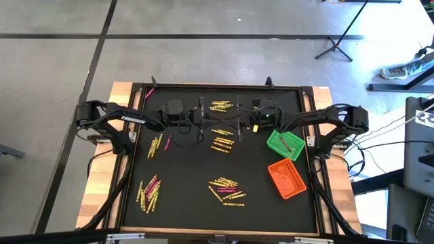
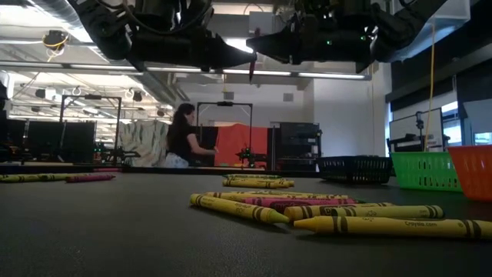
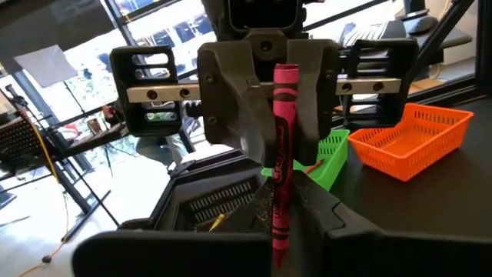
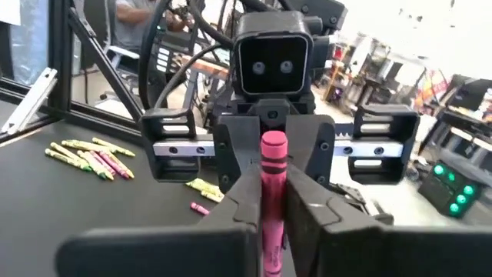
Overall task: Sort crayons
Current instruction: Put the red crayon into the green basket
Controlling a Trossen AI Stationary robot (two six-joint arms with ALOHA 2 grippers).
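Two tools (image 1: 220, 123) pinching one pink crayon (image 3: 283, 154) midair.

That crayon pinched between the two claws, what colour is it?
Pink-magenta, with a black-printed wrapper. The crayon shows best in the left wrist view.

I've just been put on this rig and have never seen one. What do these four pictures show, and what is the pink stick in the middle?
It is a two-armed robot at a black table. One camera looks straight down, one sits at table height, and one rides on each wrist. Loose crayons lie in clusters, with a green bin, an orange bin and a black bin beside them. Above the middle, the left gripper and right gripper face each other, both closed on one pink crayon.
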